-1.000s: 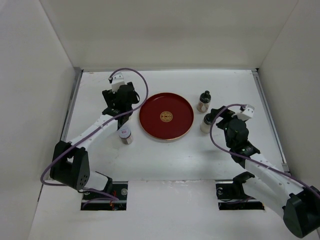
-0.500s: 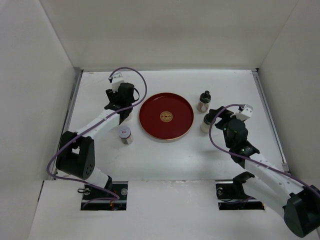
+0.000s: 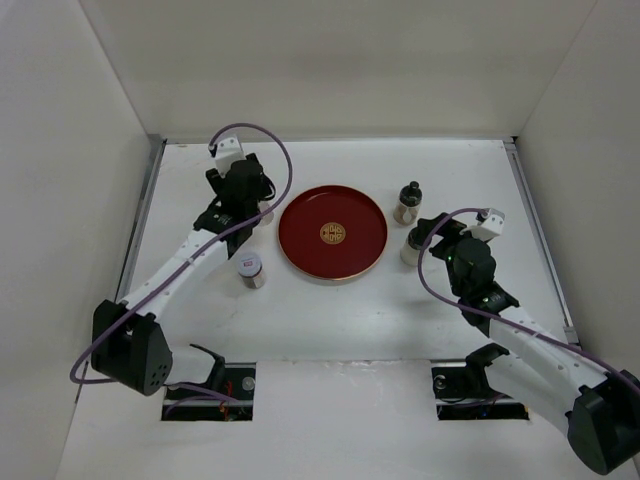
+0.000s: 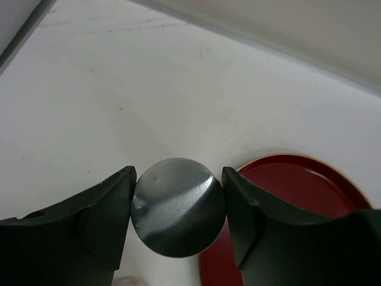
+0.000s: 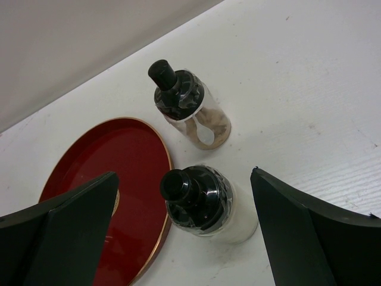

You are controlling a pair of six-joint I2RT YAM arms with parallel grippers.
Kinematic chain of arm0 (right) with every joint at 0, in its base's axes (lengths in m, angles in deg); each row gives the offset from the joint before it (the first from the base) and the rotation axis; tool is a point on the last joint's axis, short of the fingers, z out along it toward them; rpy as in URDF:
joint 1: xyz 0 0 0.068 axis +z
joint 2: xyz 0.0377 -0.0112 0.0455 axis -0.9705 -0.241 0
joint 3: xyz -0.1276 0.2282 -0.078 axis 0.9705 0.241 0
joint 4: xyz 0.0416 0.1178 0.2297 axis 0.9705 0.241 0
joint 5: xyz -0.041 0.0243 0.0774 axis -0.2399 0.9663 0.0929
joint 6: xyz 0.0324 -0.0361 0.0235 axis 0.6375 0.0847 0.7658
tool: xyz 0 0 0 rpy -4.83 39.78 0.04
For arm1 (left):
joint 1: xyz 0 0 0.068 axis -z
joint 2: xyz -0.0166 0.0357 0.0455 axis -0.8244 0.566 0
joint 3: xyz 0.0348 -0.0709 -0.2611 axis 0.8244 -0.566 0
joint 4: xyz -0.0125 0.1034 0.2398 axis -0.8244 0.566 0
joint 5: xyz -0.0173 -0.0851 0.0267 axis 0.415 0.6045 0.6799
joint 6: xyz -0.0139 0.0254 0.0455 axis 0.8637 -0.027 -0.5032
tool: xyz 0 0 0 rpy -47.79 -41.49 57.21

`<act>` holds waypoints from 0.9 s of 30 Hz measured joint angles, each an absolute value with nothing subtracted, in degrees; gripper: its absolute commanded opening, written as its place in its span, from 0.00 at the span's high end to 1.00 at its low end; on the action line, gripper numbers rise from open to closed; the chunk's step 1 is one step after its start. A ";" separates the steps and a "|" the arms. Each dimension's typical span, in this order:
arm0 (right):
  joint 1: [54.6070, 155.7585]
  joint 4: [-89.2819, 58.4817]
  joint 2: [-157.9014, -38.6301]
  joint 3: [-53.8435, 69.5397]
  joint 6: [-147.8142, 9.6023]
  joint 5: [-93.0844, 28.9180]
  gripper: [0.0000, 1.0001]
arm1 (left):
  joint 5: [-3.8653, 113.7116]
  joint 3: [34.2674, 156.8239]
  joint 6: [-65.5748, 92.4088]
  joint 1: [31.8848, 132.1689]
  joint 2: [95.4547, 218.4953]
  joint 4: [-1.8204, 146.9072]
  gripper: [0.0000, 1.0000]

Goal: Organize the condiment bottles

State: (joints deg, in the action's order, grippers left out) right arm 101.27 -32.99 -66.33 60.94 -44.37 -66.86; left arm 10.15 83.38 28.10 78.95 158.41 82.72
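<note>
My left gripper (image 4: 178, 173) is shut on a white cylinder bottle with a round grey top (image 4: 178, 208), and both fingers press its sides. From above, that gripper (image 3: 250, 205) sits just left of the red tray (image 3: 305, 235) and hides most of the bottle. A short grey-lidded jar (image 3: 250, 268) stands in front of it. My right gripper (image 5: 183, 174) is open, its fingers spread either side of a pale bottle with a dark cap (image 5: 208, 202) and touching nothing. A second dark-capped bottle (image 5: 190, 110) stands just behind the first.
The round red tray (image 5: 107, 173) with a gold emblem lies mid-table between the two arms, with nothing on it. White walls enclose the table on the left, back and right. The two dark-capped bottles (image 3: 408, 203) stand close to the tray's right rim.
My left gripper has shut on the white cylinder bottle, and the left arm has shifted slightly back and left. The right arm has hardly moved.
</note>
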 measured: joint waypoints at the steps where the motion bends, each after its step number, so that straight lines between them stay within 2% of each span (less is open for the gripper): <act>1: 101.27 -32.99 -66.33 60.94 -44.37 -66.84 0.00 | 10.04 84.30 27.92 79.84 157.60 82.66 0.70; 7: 101.27 -32.99 -66.33 60.94 -44.37 -66.82 0.00 | 9.76 89.48 27.46 85.92 158.87 80.54 0.70; 16: 101.73 -32.99 -66.35 60.91 -44.39 -66.77 0.00 | 12.84 90.31 26.63 91.36 173.16 75.88 0.70; 20: 102.78 -32.97 -66.35 60.91 -44.39 -66.73 0.00 | 13.63 90.51 25.02 91.45 177.62 73.11 0.66; 22: 103.43 -32.95 -66.33 60.83 -44.41 -66.73 0.00 | 14.22 90.73 24.56 91.47 178.01 71.75 0.54; 25: 104.72 -32.86 -66.29 60.59 -44.63 -66.75 0.00 | 14.26 90.71 23.73 91.65 178.45 69.81 0.28; 27: 105.66 -31.81 -66.26 59.98 -45.09 -66.97 0.00 | 14.15 90.12 23.16 91.76 178.45 67.69 0.18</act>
